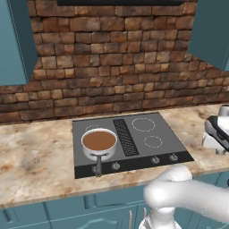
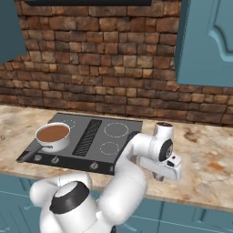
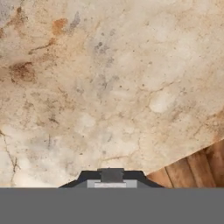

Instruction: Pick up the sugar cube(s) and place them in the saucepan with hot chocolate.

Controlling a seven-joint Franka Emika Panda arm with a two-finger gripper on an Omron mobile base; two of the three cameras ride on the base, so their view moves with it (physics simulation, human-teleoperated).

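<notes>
The gripper (image 2: 159, 176) hung low over the counter (image 2: 205, 159) to the right of the cooktop (image 2: 91, 136), hand pointing down at the stone. In the hand view the dark fingertips (image 3: 111, 175) sat drawn together at the bottom edge. Whether a sugar cube was pinched between them could not be told: nothing pale showed at the tips, and no cube could be picked out on the marbled surface in any view.

The saucepan (image 1: 99, 142) stood on the front-left burner, upright, brown liquid inside, its dark handle (image 1: 98, 165) running straight toward the front edge of the counter. From the gripper it lay well to the left, across the whole cooktop. Judgement: if a cube was held, the coming move would be a lift followed by a long leftward sweep, ending above the open rim and not above the handle.

The left base view gave the pan and its handle axis plainly, with the hand (image 1: 217, 134) at the right margin. The right base view gave the forearm, wrist and hand over the stone. The hand view added the closed tips and a strip of wooden floor (image 3: 192, 168) past the counter edge.
</notes>
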